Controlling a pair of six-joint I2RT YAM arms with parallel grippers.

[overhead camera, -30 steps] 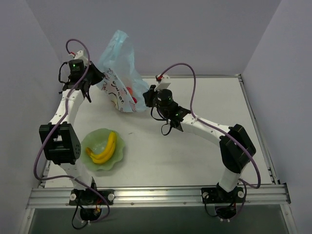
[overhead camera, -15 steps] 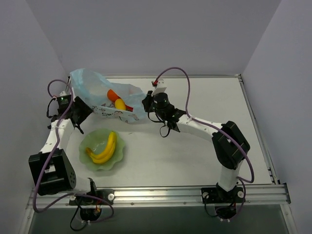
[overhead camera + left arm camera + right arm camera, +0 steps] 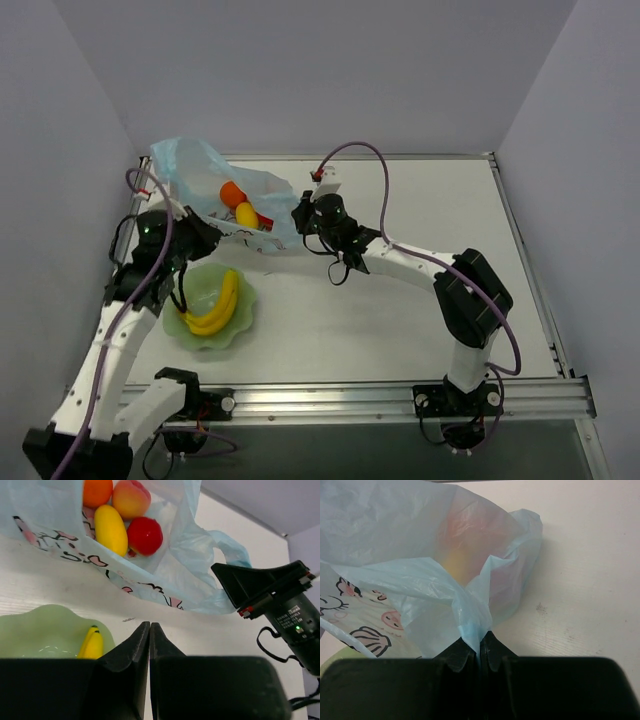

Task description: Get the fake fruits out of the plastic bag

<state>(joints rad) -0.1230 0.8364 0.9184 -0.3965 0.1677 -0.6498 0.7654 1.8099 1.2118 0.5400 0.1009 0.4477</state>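
The light-blue plastic bag (image 3: 195,170) lies on its side at the back left, mouth open toward the front. Inside it I see an orange (image 3: 230,192), a yellow fruit (image 3: 246,213) and a red fruit (image 3: 265,222). The left wrist view shows the orange (image 3: 97,490), a peach (image 3: 131,497), the yellow fruit (image 3: 111,529) and the red fruit (image 3: 145,535) in the bag (image 3: 175,575). The banana bunch (image 3: 215,305) lies in the green bowl. My left gripper (image 3: 205,242) (image 3: 149,626) is shut and empty, just in front of the bag. My right gripper (image 3: 298,215) (image 3: 479,639) is shut on the bag's handle (image 3: 470,615).
The pale green wavy-edged bowl (image 3: 190,285) (image 3: 40,627) sits at the front left, close below my left gripper. The left wall stands near the bag. The right arm stretches across the table's middle.
The bag went from hanging upright to lying on the table with the fruits showing. My left gripper came to between bag and bowl. My right gripper stays at the bag's right end.
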